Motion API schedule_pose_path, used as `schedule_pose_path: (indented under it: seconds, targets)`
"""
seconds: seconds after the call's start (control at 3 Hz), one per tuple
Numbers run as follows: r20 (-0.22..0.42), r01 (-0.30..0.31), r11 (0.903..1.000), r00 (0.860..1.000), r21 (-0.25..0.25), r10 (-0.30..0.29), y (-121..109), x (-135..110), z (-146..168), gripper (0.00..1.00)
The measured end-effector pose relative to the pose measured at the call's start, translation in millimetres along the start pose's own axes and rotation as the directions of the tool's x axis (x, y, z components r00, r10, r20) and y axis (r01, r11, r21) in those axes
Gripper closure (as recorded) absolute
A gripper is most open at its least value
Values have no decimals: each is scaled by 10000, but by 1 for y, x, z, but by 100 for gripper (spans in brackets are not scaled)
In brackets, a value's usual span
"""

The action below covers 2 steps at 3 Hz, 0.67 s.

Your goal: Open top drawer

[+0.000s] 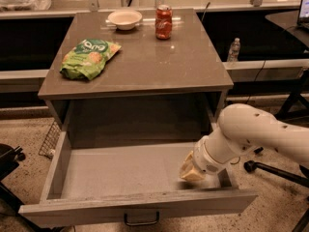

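Inside top drawer (145, 203) (under tabletop (159, 62)), tool (191, 172)

My gripper (192, 172) sits inside the top drawer (145, 204), at its right front corner, just behind the front panel. The drawer juts forward from under the cabinet top (164, 66). On that top a chip bag (89, 57) lies at the left, a bowl (124, 19) behind it, and a soda can (163, 15) right of the bowl.
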State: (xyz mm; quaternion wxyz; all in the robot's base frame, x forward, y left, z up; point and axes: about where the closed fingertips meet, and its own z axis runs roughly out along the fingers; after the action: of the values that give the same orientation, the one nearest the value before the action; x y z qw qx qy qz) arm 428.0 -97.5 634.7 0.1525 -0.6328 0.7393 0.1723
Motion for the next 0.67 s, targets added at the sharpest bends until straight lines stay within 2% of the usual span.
schedule_pose_path:
  seconds: [0.33, 0.67]
  targets:
    - [-7, 19, 10000, 10000, -13, -19, 0, -1, 0, 50]
    - [-17, 40, 10000, 10000, -29, -40, 1, -1, 1, 19]
